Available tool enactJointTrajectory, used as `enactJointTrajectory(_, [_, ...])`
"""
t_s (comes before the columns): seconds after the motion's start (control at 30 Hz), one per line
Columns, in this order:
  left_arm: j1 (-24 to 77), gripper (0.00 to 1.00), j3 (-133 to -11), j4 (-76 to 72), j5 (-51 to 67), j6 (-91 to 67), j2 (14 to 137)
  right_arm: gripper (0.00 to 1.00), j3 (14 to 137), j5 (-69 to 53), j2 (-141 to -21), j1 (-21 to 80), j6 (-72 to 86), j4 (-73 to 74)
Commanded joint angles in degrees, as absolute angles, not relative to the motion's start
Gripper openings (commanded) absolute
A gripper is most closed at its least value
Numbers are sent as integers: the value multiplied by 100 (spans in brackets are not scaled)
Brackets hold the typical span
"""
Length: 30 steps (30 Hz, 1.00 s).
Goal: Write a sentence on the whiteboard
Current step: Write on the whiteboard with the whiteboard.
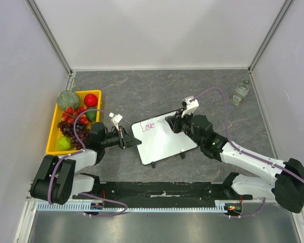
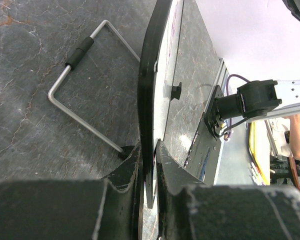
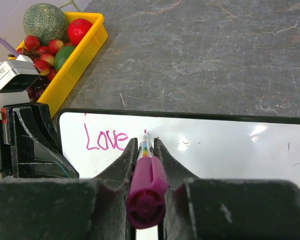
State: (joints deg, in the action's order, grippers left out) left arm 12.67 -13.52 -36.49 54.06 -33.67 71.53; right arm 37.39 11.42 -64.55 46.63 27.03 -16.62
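The whiteboard (image 1: 164, 144) rests slanted at mid-table; in the left wrist view I see it edge-on (image 2: 151, 85). The pink word "Love" (image 3: 106, 140) is the only part of the sentence on it, at its top left corner (image 1: 148, 125). My left gripper (image 1: 129, 139) is shut on the board's left edge, one finger on each face (image 2: 149, 156). My right gripper (image 3: 145, 146) is shut on a magenta marker (image 3: 147, 182). The marker's tip meets the board just right of "Love". In the top view the right gripper (image 1: 173, 123) hovers over the board's far edge.
A yellow tray (image 1: 51, 132) of fruit stands left of the board, also in the right wrist view (image 3: 77, 70). A small glass bottle (image 1: 240, 92) stands at the far right. A wire stand (image 2: 80, 115) folds out behind the board. A black rail (image 1: 162, 190) runs along the near edge.
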Motion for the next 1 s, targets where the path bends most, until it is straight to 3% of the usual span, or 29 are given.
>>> enactJointTrajectory(0.0, [1283,2,-1415,-3779,5388,-3270,7146,0,3639,1151,-6442,4641,2672,-1767])
enactJointTrajectory(0.97, [1283,2,-1424,-3771,5379,-3270,7154,0,3287,1072,-6161,4641,2777,-1723])
